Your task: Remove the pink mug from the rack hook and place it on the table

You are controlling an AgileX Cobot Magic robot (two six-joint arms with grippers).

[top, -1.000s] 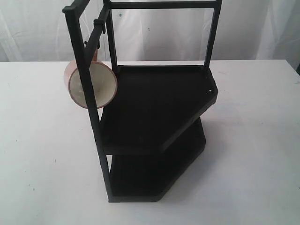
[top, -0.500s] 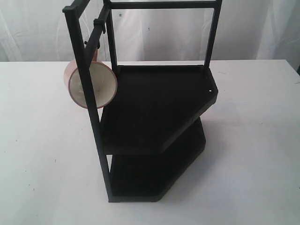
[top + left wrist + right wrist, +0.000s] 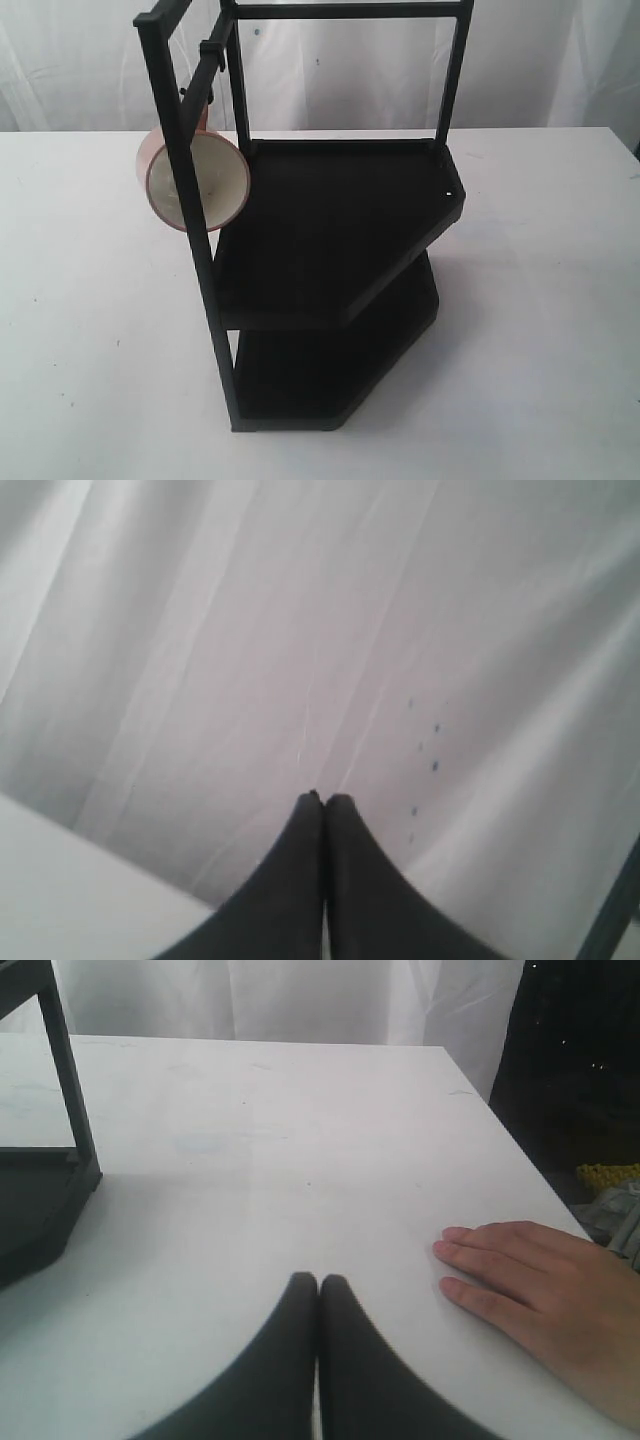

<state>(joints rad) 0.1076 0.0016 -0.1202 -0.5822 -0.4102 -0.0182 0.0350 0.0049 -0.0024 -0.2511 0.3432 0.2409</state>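
Table (image 3: 80,300) bears the rack (image 3: 330,230). Pink mug (image 3: 225,185) hangs on the rack hook (image 3: 207,72), well apart from both sets of fingers. Left gripper (image 3: 322,798), right gripper (image 3: 318,1280) — fingers together, empty. Ceramic judged rigid, slick, breakable — pinch the rim wall.

Bare desk (image 3: 80,330) lies open to the left of the rack (image 3: 330,230), beside the hanging pink mug (image 3: 224,182). The rack's front post (image 3: 205,290) crosses the mug's mouth; a person's hand (image 3: 545,1290) lies flat on the desk near one edge
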